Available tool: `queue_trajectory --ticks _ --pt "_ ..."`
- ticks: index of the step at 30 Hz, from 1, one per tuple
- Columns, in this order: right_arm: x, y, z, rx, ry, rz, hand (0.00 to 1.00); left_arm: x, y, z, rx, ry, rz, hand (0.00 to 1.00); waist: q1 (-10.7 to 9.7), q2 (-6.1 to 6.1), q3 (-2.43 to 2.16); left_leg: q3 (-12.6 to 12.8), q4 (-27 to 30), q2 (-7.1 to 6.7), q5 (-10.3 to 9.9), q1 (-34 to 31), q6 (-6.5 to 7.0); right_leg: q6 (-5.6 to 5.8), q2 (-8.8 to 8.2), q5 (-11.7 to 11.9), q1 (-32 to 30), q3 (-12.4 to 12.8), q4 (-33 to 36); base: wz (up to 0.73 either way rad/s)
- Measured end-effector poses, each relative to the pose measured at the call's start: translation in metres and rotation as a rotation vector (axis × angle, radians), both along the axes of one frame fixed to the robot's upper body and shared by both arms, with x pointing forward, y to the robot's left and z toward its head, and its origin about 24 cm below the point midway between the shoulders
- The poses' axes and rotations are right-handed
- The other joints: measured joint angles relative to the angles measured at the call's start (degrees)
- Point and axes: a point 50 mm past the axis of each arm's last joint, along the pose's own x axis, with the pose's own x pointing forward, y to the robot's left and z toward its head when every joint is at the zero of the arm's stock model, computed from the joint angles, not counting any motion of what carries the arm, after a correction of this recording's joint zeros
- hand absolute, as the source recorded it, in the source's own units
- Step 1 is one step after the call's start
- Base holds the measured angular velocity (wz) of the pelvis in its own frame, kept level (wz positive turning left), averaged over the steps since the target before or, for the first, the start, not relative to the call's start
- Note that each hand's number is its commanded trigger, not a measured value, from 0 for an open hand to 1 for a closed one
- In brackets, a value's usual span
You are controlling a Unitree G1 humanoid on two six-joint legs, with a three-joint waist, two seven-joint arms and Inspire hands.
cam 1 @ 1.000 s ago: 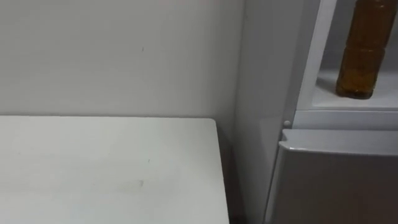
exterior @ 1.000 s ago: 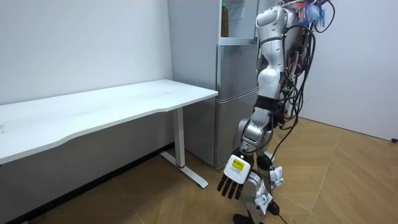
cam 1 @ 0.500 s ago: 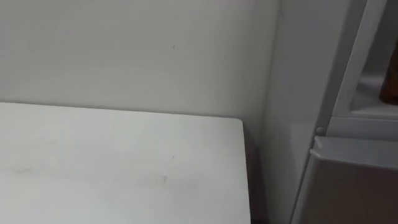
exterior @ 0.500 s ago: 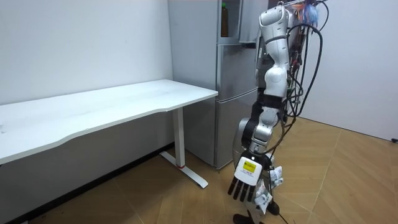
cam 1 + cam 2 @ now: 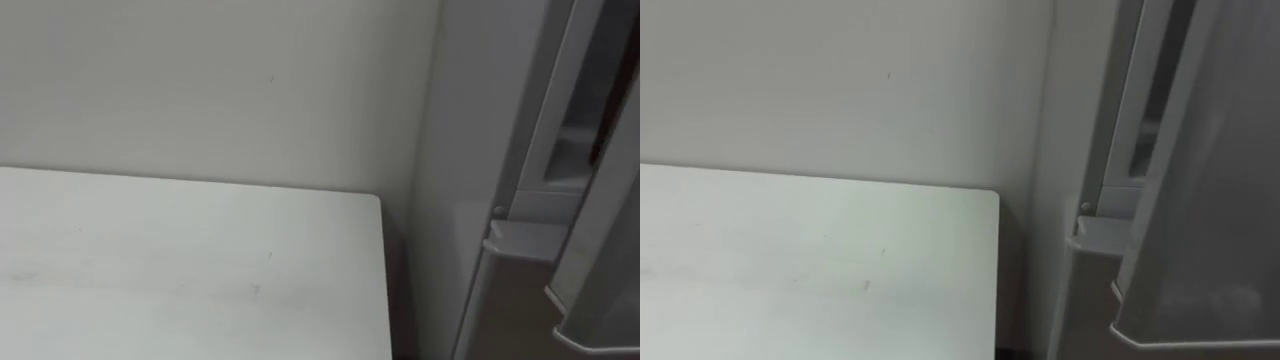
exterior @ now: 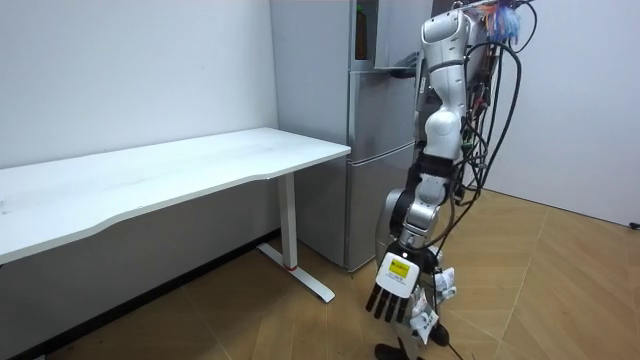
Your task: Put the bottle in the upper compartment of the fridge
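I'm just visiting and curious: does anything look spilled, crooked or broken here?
Nothing stands out. The bottle stands upright in the upper fridge, whose door is partly open, and the white table beside it looks tidy, with no spill visible.

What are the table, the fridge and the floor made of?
Table: probably a laminated board. Its top is plain matt white with no grain, and it sits on white legs that look like metal.
Fridge: most likely coated or painted metal. It is smooth and grey with a soft sheen.
Floor: wood or a wood-look covering. It shows brown planks with grain and angled seams.
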Motion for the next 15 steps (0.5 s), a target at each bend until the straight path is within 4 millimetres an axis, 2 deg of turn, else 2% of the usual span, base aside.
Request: queue_trajectory --ticks 9,15 --pt "0.0049 0.0037 0.0027 -0.070 0.040 0.081 0.00 0.0017 0.0005 -0.0001 0.001 0.008 -0.025 0.00 -0.80 0.10 0.08 0.11 -0.94 0.03 0.02 0.04 -0.01 0.11 0.23 0.68 0.31 0.52 -0.53 -0.03" --pt "0.0063 0.0037 0.0037 -0.095 0.068 0.108 0.00 0.0005 -0.0002 -0.0002 -0.015 0.023 -0.039 0.00 -1.08 0.03 0.08 -0.89 -0.82 -0.13 0.06 -0.54 0.00 0.11 0.06 0.67 0.07 -0.30 -0.60 0.04"
